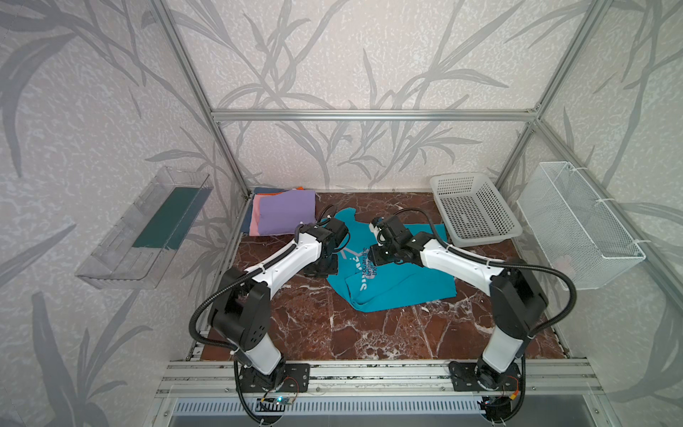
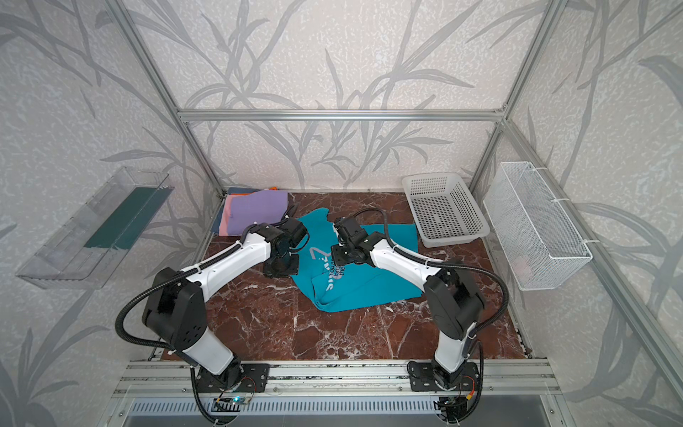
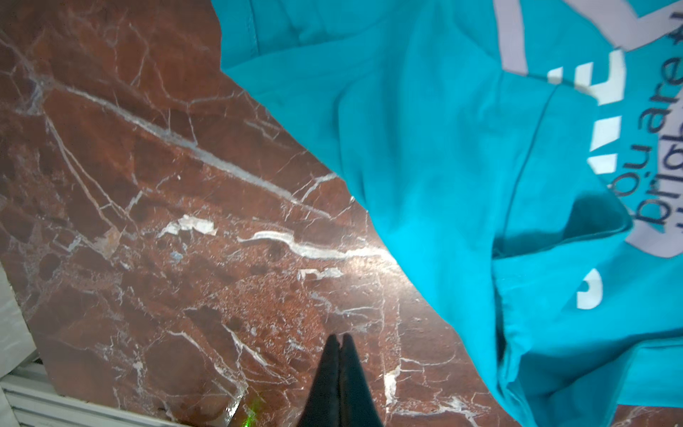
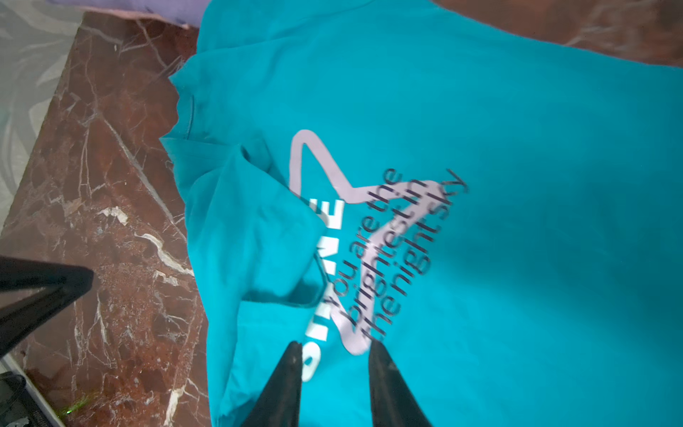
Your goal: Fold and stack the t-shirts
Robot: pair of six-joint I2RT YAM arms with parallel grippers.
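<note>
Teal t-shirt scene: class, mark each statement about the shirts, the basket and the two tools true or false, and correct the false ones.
1. The left tool is shut and holds nothing. True.
2. The right tool is clamped on the teal t-shirt. False: its jaws stand apart over the shirt's print, gripping nothing.
3. The teal t-shirt lies in the white basket. False: it lies on the marble table; the basket holds no shirt.
4. A lilac t-shirt tops the folded stack in the far left corner of the table. True.
</note>
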